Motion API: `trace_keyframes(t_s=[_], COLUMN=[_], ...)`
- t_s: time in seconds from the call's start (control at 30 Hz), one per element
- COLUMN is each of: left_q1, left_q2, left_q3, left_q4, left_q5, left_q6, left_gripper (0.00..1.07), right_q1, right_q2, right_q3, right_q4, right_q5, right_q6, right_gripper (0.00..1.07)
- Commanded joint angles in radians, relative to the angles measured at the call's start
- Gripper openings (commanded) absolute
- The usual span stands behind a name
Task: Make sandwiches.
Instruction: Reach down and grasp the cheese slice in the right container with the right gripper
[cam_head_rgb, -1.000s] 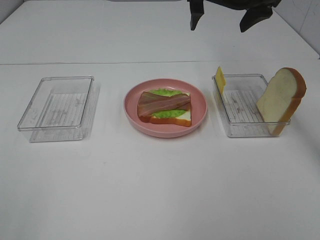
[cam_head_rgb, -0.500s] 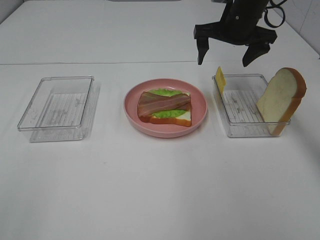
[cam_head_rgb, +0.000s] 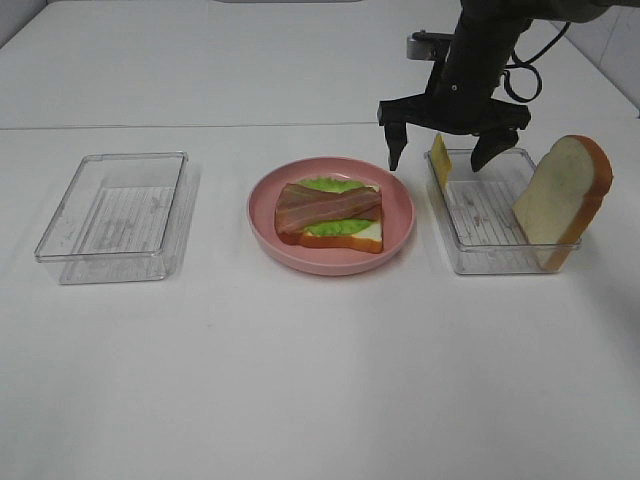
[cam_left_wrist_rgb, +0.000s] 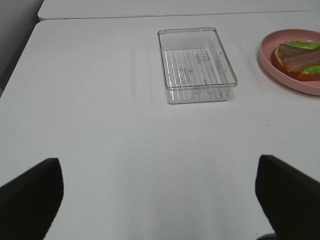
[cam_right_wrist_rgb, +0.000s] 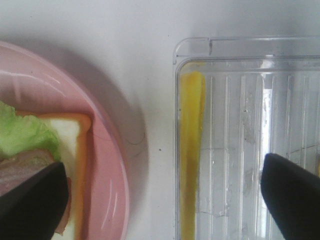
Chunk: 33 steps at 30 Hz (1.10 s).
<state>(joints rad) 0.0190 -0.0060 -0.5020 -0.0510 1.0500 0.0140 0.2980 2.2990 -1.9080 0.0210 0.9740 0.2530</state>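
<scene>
Sandwich (cam_head_rgb: 330, 215) lacked cheese (cam_right_wrist_rgb: 191, 150); my right fingers (cam_head_rgb: 435, 162) hung spread either side of it; next, I judged, lower, then pinch.

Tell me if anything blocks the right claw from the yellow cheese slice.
Nothing visible does. The open right claw hangs over the thin yellow cheese slice, which stands on edge against a wall of the clear plastic rectangular tray.
</scene>
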Motion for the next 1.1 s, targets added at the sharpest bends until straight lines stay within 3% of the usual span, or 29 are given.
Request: trace_keyframes(t_s=[0.03, 0.47, 0.53, 0.57, 0.6, 0.67, 0.7, 0.87, 0.97, 1.1], left_q1=[0.002, 0.002, 0.002, 0.002, 0.002, 0.002, 0.002, 0.002, 0.002, 0.002], left_q2=[-0.019, -0.019, -0.019, -0.019, -0.019, -0.019, -0.019, -0.019, -0.019, -0.019], left_q3=[0.002, 0.002, 0.002, 0.002, 0.002, 0.002, 0.002, 0.002, 0.002, 0.002], left_q4=[-0.009, -0.009, -0.009, -0.009, -0.009, -0.009, -0.009, -0.009, -0.009, -0.009], left_q5=[-0.017, -0.017, -0.017, -0.017, -0.017, -0.017, -0.017, -0.017, -0.017, -0.017], left_q6=[-0.002, -0.002, -0.002, -0.002, -0.002, -0.002, -0.002, -0.002, -0.002, -0.002], left_gripper=[0.98, 0.98, 0.98, 0.98, 0.98, 0.98, 0.98, 0.98, 0.98, 0.98], right_q1=[-0.004, -0.004, -0.004, -0.004, -0.004, -0.004, -0.004, -0.004, -0.004, -0.004], right_q2=[-0.001, 0.01, 0.01, 0.01, 0.01, 0.01, 0.01, 0.01, 0.01, 0.01], right_q3=[-0.007, -0.007, -0.007, -0.007, -0.007, -0.007, -0.007, -0.007, -0.007, -0.007], right_q4=[-0.005, -0.006, -0.006, -0.006, -0.006, -0.006, -0.006, -0.021, -0.054, -0.07], right_q5=[-0.007, 0.004, 0.001, 0.001, -0.005, -0.007, -0.009, -0.011, 0.0, 0.009], right_q6=[-0.01, -0.01, -0.01, -0.01, -0.01, -0.01, -0.01, -0.009, -0.009, -0.009], right_gripper=[0.9, 0.62, 0.51, 0.51, 0.42, 0.38, 0.29, 0.18, 0.02, 0.0])
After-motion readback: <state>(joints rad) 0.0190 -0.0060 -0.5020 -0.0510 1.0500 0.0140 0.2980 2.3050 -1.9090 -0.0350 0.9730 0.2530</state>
